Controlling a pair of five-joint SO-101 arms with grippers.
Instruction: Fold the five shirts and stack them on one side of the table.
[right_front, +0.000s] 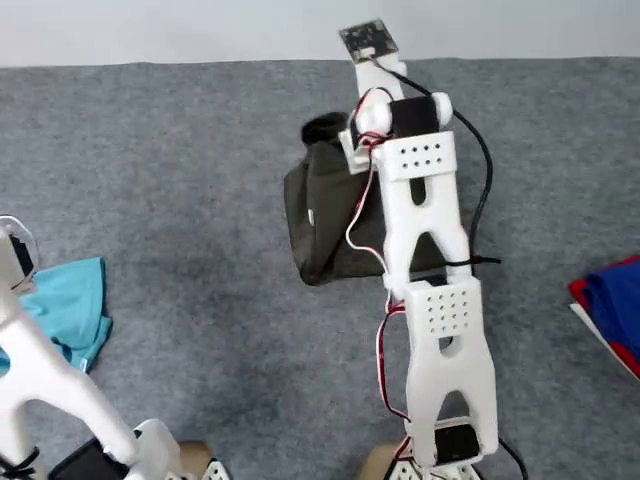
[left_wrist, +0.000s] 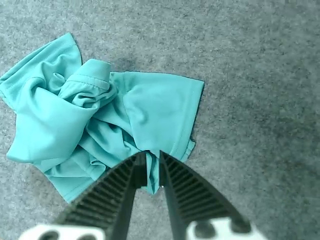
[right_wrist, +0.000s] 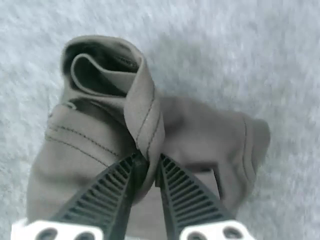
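The olive shirt (right_wrist: 90, 150) lies bunched mid-table. It looks thick and soft, with stitched seams. I judge it weighty enough to drape yet limp, so a hem or seam is the place to hold it. My right gripper (right_wrist: 148, 167) is pinched on a rolled fold of it. The teal shirt (left_wrist: 65, 115), crumpled near the table's left edge, looks thin and slick and is likely to slide. My left gripper (left_wrist: 149, 172) hovers above it. A blue shirt (right_front: 612, 300) sits at the right edge of the grey table (right_front: 180, 150).
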